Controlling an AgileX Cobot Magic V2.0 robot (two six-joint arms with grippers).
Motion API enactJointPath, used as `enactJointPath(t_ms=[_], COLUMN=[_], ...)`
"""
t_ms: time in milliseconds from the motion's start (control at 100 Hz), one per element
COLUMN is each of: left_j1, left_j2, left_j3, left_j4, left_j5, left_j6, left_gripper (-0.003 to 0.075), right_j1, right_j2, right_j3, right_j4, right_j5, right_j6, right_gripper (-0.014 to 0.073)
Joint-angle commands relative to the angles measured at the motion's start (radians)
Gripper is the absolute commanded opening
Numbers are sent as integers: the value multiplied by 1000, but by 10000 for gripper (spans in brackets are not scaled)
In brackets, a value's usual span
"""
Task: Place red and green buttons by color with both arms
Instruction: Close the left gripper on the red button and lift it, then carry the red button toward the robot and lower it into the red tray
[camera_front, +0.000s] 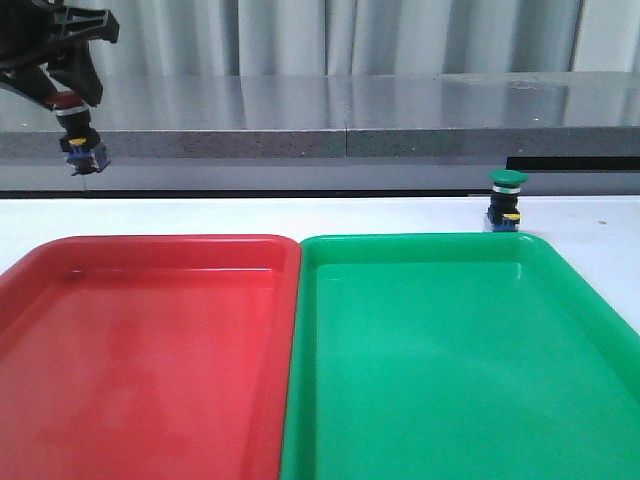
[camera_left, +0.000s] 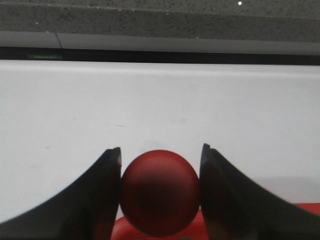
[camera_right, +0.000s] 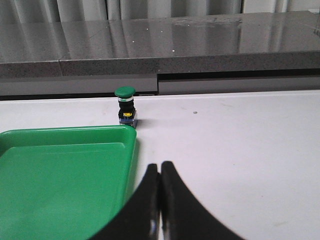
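Black angular left gripper (camera_front: 68, 90) clamped on dark red mushroom-cap push-button (camera_front: 78, 135), held high above white table (camera_front: 150, 215), beyond far left corner of glossy red plastic tray (camera_front: 150, 245). Fingers (camera_left: 107, 192) pressed against cap sides.

Black right gripper (camera_right: 160, 197) fully closed, empty, high over table beside glossy green plastic tray (camera_right: 127, 150).

Green-capped push-button (camera_front: 506, 202) upright on table, just behind green tray's far right corner.

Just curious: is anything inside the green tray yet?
Nothing shows inside the green tray; the green button stands on the table behind its far rim. The tray's near end is cut off from view.
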Motion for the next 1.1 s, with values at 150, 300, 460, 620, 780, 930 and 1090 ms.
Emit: enactJointPath(t_ms=[150, 300, 460, 620, 780, 930, 1090], left_j1=[-95, -180, -251, -294, -310, -310, -310], left_j2=[-77, -77, -84, -100, -106, -106, -106], left_j3=[-28, 16, 119, 237, 301, 332, 345], left_j4=[-28, -28, -28, -28, -26, -12, 0], left_j5=[-7, -45, -161, -248, -270, -275, -294], left_j6=[-4, -27, -96, -151, -154, -154, -154], left_gripper=[204, 204, 204, 204, 204, 204, 204], right_j1=[-7, -7, -7, -7, -7, -7, -7], right_j2=[-16, -16, -16, -16, -16, -16, -16], right_j3=[-16, -16, -16, -16, -16, -16, -16], right_j4=[-2, -2, -2, -2, -2, -2, -2], right_j5=[-87, -87, -87, -87, -87, -87, -87], right_j6=[-5, -5, -5, -5, -5, -5, -5], right_gripper=[-67, -67, -67, -67, -67, -67, -67])
